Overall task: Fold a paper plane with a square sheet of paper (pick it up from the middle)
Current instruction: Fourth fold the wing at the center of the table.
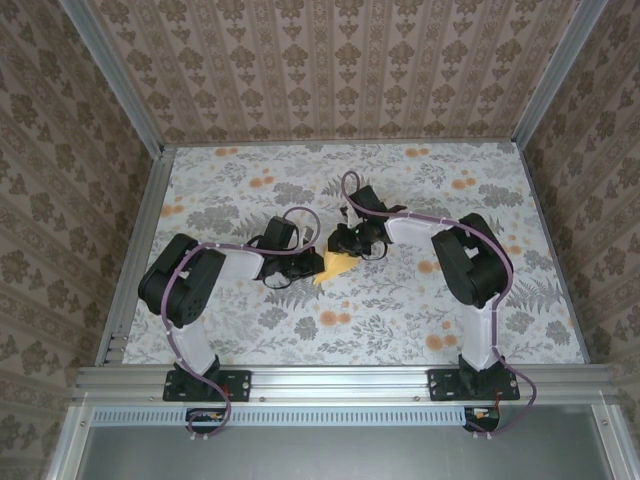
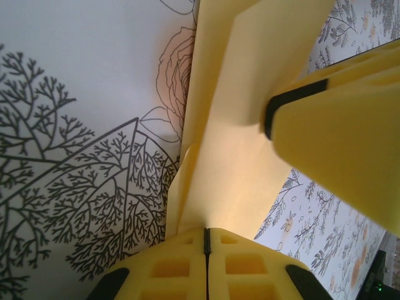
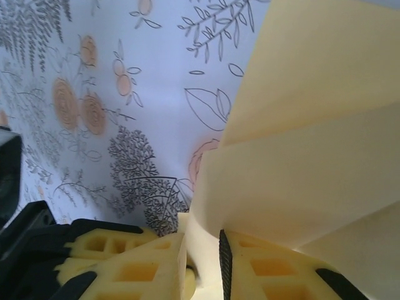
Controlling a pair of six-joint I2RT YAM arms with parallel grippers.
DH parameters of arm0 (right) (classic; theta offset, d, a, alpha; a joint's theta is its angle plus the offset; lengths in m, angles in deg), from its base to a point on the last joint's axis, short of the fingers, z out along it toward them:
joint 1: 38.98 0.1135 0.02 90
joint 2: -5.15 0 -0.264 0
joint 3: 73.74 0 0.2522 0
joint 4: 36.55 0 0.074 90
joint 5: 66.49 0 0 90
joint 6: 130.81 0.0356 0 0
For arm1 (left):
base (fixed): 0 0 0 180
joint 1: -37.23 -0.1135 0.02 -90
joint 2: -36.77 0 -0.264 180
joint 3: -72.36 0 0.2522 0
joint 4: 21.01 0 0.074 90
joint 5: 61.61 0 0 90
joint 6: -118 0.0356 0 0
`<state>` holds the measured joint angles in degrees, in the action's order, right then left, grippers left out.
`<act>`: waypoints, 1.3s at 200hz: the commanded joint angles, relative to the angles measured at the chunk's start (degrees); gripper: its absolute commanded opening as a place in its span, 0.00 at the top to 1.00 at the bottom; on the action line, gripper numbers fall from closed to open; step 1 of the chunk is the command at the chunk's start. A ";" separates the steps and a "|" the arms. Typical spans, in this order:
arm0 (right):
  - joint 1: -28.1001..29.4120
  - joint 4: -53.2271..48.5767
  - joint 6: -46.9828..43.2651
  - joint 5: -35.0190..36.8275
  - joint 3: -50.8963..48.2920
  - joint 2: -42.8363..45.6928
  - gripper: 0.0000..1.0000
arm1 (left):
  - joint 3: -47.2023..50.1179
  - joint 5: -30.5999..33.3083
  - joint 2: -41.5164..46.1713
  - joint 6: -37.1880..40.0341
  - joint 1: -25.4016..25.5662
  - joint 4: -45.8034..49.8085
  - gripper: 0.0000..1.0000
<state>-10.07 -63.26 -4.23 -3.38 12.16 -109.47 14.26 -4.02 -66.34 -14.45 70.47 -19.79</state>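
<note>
Yellow foam fingers [image 2: 250, 269] of the left end effector [image 2: 206, 232] pinch the creased paper [image 2: 231, 156] at the middle of the worktop [image 1: 400, 300], while the right end effector [image 3: 201, 236] has another edge between its partly open fingers, so any opposing pull could tear it or skew the crease.

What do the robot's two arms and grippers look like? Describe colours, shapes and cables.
The left arm and right arm have bulky black joints, white links and black bases. A thin purple cable runs along each, looping near the wrist. The left gripper and right gripper have blocky yellow fingers with square recessed pockets and black inner strips.
</note>
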 commanded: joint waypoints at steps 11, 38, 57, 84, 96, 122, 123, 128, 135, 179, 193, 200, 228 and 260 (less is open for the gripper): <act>-0.06 0.84 -0.12 -2.22 0.90 -1.59 0.80 | 0.04 0.68 -0.96 0.69 -0.36 3.56 0.94; -0.25 0.91 -0.60 -2.07 0.51 -2.62 0.81 | 0.04 0.29 -0.17 0.61 -0.36 3.36 0.94; -0.41 0.80 -1.02 -1.95 0.03 -3.30 0.82 | -0.13 -0.36 1.20 0.38 -0.41 3.05 0.92; -0.60 1.16 -1.06 -2.13 -0.78 -3.91 0.82 | -0.23 -2.07 3.77 -0.30 -0.36 1.67 0.89; -0.69 1.25 -1.05 -2.11 -0.86 -4.12 0.83 | -0.01 -2.56 4.77 -0.52 -0.36 1.14 0.88; -0.65 1.29 -0.93 -2.13 -0.86 -4.54 0.82 | 0.44 -3.53 5.96 -0.91 -0.12 0.95 0.85; -0.67 1.28 -0.96 -2.17 -0.86 -4.54 0.82 | 0.50 -3.58 5.97 -0.98 -0.07 0.94 0.84; -0.69 1.29 -0.92 -2.06 -0.90 -4.52 0.82 | 0.78 -3.76 6.07 -1.09 0.06 0.90 0.84; -0.69 1.39 -0.94 -1.98 -0.95 -4.49 0.82 | 1.05 -3.81 6.14 -1.07 0.28 0.90 0.83; -0.69 1.41 -0.93 -2.14 -0.95 -4.81 0.83 | 2.41 -3.81 5.57 -1.52 0.69 1.98 0.83; -0.69 1.44 -0.97 -2.12 -0.99 -4.90 0.83 | 2.89 -3.63 5.33 -1.76 0.69 1.83 0.83; -0.69 1.45 -0.93 -2.11 -1.03 -4.90 0.82 | 2.95 -3.63 5.21 -2.00 0.69 1.83 0.83; -0.69 1.53 -0.92 -2.18 -1.12 -4.99 0.83 | 3.15 -4.07 4.25 -2.50 1.00 1.08 0.82; -0.67 1.37 -0.98 -1.96 -1.21 -5.03 0.83 | 3.34 -4.07 3.54 -2.81 1.65 0.76 0.83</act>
<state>-10.62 -61.76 -4.67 -5.46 12.16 -112.34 16.64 -6.84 -61.77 -16.22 71.34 -19.20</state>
